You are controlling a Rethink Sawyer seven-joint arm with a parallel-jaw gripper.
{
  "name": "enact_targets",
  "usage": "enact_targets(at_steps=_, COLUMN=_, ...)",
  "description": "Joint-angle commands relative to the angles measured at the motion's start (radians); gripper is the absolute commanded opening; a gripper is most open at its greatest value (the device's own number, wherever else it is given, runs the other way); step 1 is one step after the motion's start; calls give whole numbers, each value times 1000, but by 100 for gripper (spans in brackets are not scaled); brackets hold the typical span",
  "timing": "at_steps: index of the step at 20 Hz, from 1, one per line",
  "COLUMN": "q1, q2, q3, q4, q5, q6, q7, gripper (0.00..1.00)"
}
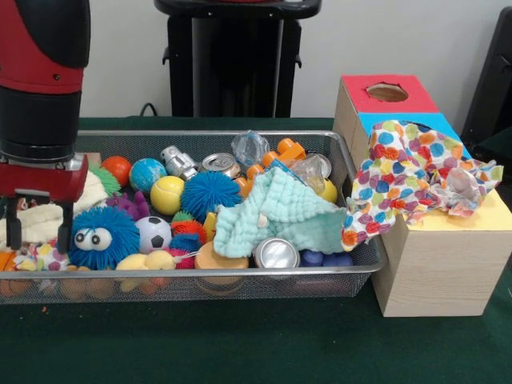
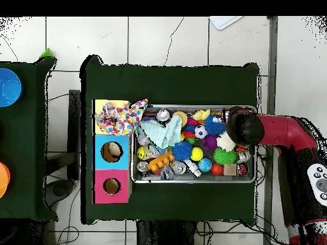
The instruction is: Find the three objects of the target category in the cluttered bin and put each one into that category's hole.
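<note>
Parted jaws of the gripper (image 1: 36, 210) hang empty over the cream knitted cloth (image 1: 38, 218) at one end of the wire basket (image 1: 192, 286). Mint-green waffle cloth (image 1: 276, 212) lies atop the clutter, while the polka-dot cloth (image 1: 404, 172) drapes over the yellow-panelled box (image 1: 472, 232), covering its hole.

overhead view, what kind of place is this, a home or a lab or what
Most likely a robot lab or test room. A red robot arm reaches over a green-covered table holding a wire basket of toys and three sorting boxes, with cables trailing across the tiled floor.
</note>
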Motion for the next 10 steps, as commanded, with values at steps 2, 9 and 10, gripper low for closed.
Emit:
enact_targets(at_steps=2, q1=-17, q2=54, q3=69, q4=70, q5=-59, q6=-20, q7=-200, gripper=100)
enact_targets(at_steps=9, q1=-28, q2=89, q3=79, q4=87, q5=-58, q6=-46, q7=-184, gripper=100)
enact_targets(at_steps=10, q1=-30, q2=92, q3=81, q4=91, q5=-55, q6=-51, q7=-180, gripper=100)
